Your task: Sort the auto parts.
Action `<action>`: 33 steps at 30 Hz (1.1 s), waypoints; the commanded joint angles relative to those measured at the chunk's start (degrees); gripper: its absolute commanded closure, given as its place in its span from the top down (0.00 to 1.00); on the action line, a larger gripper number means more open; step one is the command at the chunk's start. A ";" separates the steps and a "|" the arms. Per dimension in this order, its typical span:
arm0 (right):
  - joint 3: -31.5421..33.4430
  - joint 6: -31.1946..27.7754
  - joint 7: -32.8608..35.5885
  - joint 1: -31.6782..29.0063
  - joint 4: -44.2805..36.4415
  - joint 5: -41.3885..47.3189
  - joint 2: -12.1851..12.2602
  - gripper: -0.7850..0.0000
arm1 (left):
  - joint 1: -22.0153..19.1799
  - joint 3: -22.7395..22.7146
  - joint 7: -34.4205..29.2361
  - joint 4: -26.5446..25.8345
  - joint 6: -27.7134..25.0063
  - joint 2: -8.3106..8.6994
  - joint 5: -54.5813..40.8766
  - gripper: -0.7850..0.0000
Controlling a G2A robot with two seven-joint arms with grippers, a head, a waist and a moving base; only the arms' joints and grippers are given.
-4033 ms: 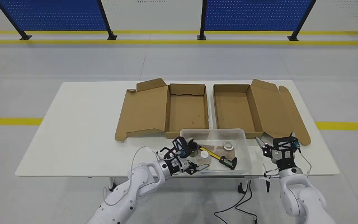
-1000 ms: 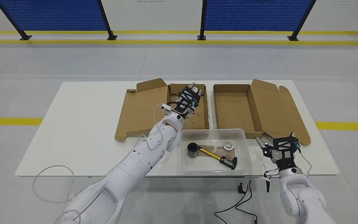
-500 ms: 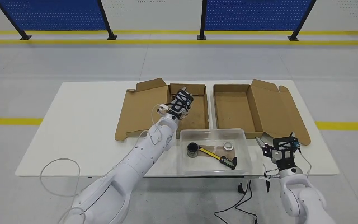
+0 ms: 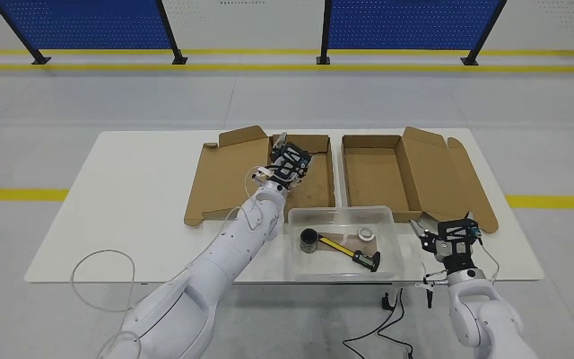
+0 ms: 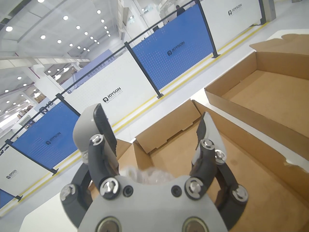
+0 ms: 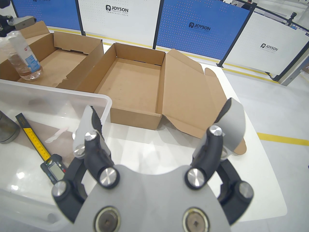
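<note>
A clear plastic bottle [image 6: 23,56] stands upright in the left cardboard box [image 4: 314,184]. My left gripper [image 4: 291,154] sits at its top, open; in the left wrist view its fingers [image 5: 103,124] are spread, with crinkled clear plastic [image 5: 147,173] low between them. The clear bin [image 4: 386,218] at the table's front holds a dark cylinder [image 4: 308,240], a yellow and black caliper [image 4: 352,252] and a small white round part [image 4: 365,234]. My right gripper [image 4: 446,232] hangs open and unloaded above the table to the right of the bin.
The right cardboard box [image 4: 372,175] lies open with its lid [image 4: 439,175] folded out to the right. The left box's lid [image 4: 229,179] folds out to the left. The table's left part [image 4: 117,206] is bare white surface.
Since four seconds ago the left arm went from the bin to the left box. In the last second its fingers spread apart at the bottle. The right arm kept still.
</note>
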 commanded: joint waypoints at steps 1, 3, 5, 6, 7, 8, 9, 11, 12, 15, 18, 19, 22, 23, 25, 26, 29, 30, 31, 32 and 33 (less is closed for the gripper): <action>0.00 0.00 0.00 0.00 0.00 0.00 0.00 1.00 | -0.23 -0.58 1.29 -0.64 0.41 -0.04 -0.11 1.00; 0.00 0.00 0.00 0.00 0.00 0.00 0.00 1.00 | -0.22 -1.02 1.65 -1.33 0.01 -0.07 -0.20 1.00; 0.00 0.00 0.00 0.00 0.00 0.00 0.00 1.00 | -0.16 -1.58 2.00 -2.38 0.10 -0.04 -0.25 1.00; 0.00 0.00 0.00 0.00 0.00 0.00 0.00 1.00 | -0.10 -1.83 2.12 -2.98 0.16 0.02 -0.11 1.00; 0.00 0.00 0.00 0.00 0.00 0.00 0.00 1.00 | -0.02 -2.10 2.26 -3.74 0.26 0.09 0.06 1.00; 0.00 0.00 0.00 0.00 0.00 0.00 0.00 1.00 | 0.09 -2.34 2.18 -4.59 0.20 0.19 0.34 1.00; 0.00 0.00 0.00 0.00 0.00 0.00 0.00 1.00 | 0.26 -2.65 2.19 -5.74 0.20 0.33 0.58 1.00; 0.00 0.00 0.00 0.00 0.00 0.00 0.00 1.00 | 0.80 -3.22 0.91 -8.16 -1.32 0.73 1.14 1.00; 0.00 0.00 0.00 0.00 0.00 0.00 0.00 1.00 | 1.04 -3.33 -0.68 -9.49 -3.14 0.99 1.68 1.00; 0.00 0.00 0.00 0.00 0.00 0.00 0.00 1.00 | 2.53 -4.07 -5.47 -14.94 -6.62 2.20 4.59 1.00; 0.00 0.00 0.00 0.00 0.00 0.00 0.00 1.00 | 5.16 -5.86 -11.33 -22.28 -11.56 4.11 7.89 1.00; 0.00 0.00 0.00 0.00 0.00 0.00 0.00 1.00 | 6.24 -6.57 -13.86 -25.16 -13.76 4.85 9.24 1.00; 0.00 0.00 0.00 0.00 0.00 0.00 0.00 1.00 | 10.28 -9.20 -23.75 -34.75 -22.52 7.27 13.06 1.00; 0.00 0.00 0.00 0.00 0.00 0.00 0.00 1.00 | 11.86 -10.36 -27.03 -38.39 -25.28 8.05 13.95 1.00; 0.00 0.00 0.00 0.00 0.00 0.00 0.00 1.00 | 15.09 -12.46 -34.77 -45.12 -32.30 9.49 15.01 1.00; 0.00 0.00 0.00 0.00 0.00 0.00 0.00 1.00 | 16.63 -13.56 -38.20 -48.44 -35.61 10.11 14.96 1.00; 0.00 0.00 0.00 0.00 0.00 0.00 0.00 1.00 | 20.64 -15.70 -48.78 -55.72 -47.44 11.62 13.56 1.00; 0.00 0.00 0.00 0.00 0.00 0.00 0.00 1.00 | 21.57 -16.53 -52.05 -57.45 -50.28 11.99 12.49 1.00; 0.00 0.00 0.00 0.00 0.00 0.00 0.00 1.00 | 22.54 -17.29 -54.90 -58.75 -52.21 12.22 10.48 1.00; 0.00 0.00 0.00 0.00 0.00 0.00 0.00 1.00 | 23.20 -17.71 -57.80 -59.81 -54.33 12.38 8.33 1.00; 0.00 0.00 0.00 0.00 0.00 0.00 0.00 1.00 | 23.60 -18.31 -59.94 -60.65 -55.51 12.50 6.27 1.00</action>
